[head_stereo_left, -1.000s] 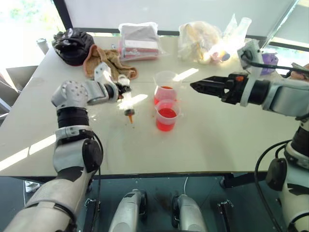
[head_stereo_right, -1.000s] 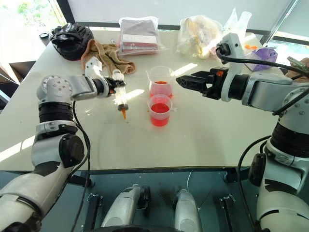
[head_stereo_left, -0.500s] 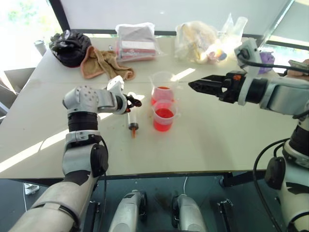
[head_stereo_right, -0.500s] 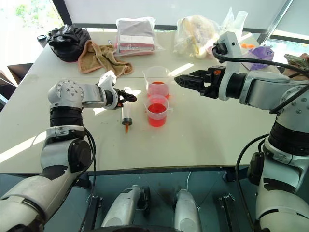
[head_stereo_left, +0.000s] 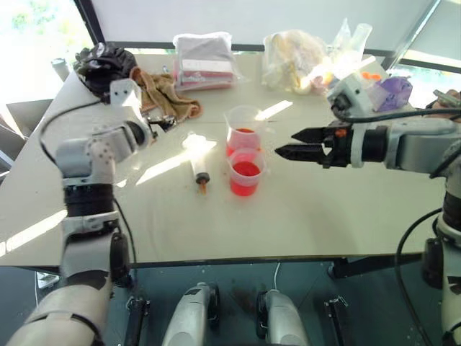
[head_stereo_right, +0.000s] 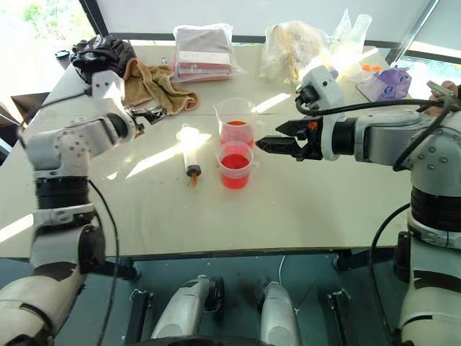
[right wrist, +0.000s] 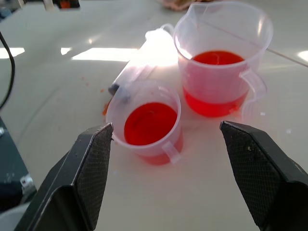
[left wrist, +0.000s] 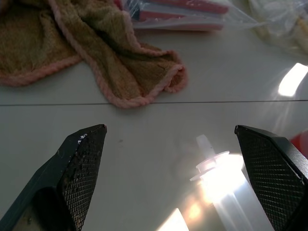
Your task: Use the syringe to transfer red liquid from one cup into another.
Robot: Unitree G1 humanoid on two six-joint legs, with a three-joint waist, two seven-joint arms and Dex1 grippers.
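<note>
On the left, the robot's left pincer [head_stereo_right: 148,113] hangs over the pale desk [head_stereo_left: 310,209] with its two black fingers spread wide and nothing between them, near a rumpled brown towel [head_stereo_left: 167,94] with a pink hem. Just to its right the large clear plastic syringe [head_stereo_left: 196,164] lies flat on the desk in a patch of sun, whitish plunger toward the far side and small orange-brown tip [head_stereo_left: 203,189] toward the near edge, free of either pincer. Right of the syringe stand two clear plastic cups close together: the smaller cup [head_stereo_left: 246,171] nearer the robot, the taller cup [head_stereo_left: 245,130] behind it, each holding bright translucent red liquid [right wrist: 149,123]. The syringe's tip end lies close beside the smaller cup. Farther right, the right pincer [head_stereo_left: 286,143] points level at the cups, its fingers also wide apart and empty, with both cups framed between them in the right wrist view.

With liquid in both cups and the syringe resting loose, the transfer looks finished or between draws; which, the scene cannot settle. If the right pincer is to steady or take a cup, it should close on one wall only, low and slowly, since the cups nearly touch and a nudge could spill either. Any new pickup of the syringe should grip the barrel mid-length, clear of the plunger.
</note>
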